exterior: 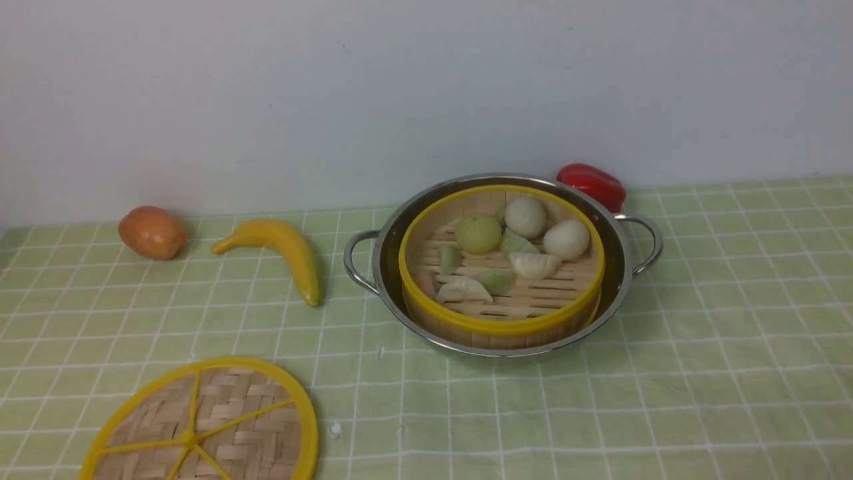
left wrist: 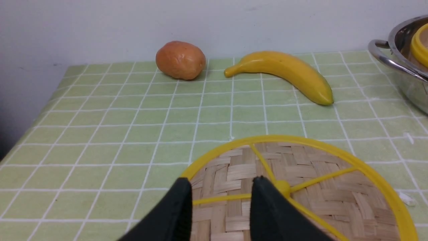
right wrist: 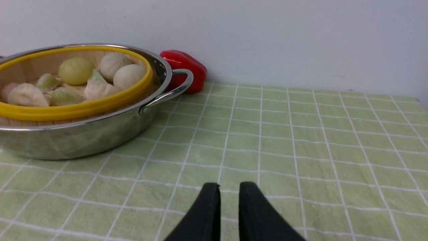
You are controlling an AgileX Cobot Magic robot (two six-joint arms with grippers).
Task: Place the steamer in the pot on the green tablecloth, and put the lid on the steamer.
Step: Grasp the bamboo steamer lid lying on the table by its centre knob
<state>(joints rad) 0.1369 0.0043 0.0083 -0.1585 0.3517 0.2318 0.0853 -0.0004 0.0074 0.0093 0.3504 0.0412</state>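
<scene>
The steamer [exterior: 500, 327] sits inside the pot [exterior: 618, 267] on the green tablecloth [exterior: 700, 373], holding buns and dumplings [exterior: 526, 253]. The lid [exterior: 220, 427] lies flat on the cloth at the front left, apart from the pot. Neither gripper shows in the front view. In the left wrist view my left gripper [left wrist: 221, 180] hangs open over the lid [left wrist: 317, 201], its fingers on either side of a yellow spoke next to the centre knob [left wrist: 282, 187]. In the right wrist view my right gripper [right wrist: 230, 185] stands slightly open over bare cloth, to the right of the pot [right wrist: 83, 140] and steamer [right wrist: 83, 108].
A banana [exterior: 283, 253] and a brown potato-like thing [exterior: 152, 232] lie left of the pot. A red pepper [exterior: 593, 183] rests against the white wall behind the pot's right handle [exterior: 646, 243]. The cloth's left edge [left wrist: 30, 124] drops off in the left wrist view.
</scene>
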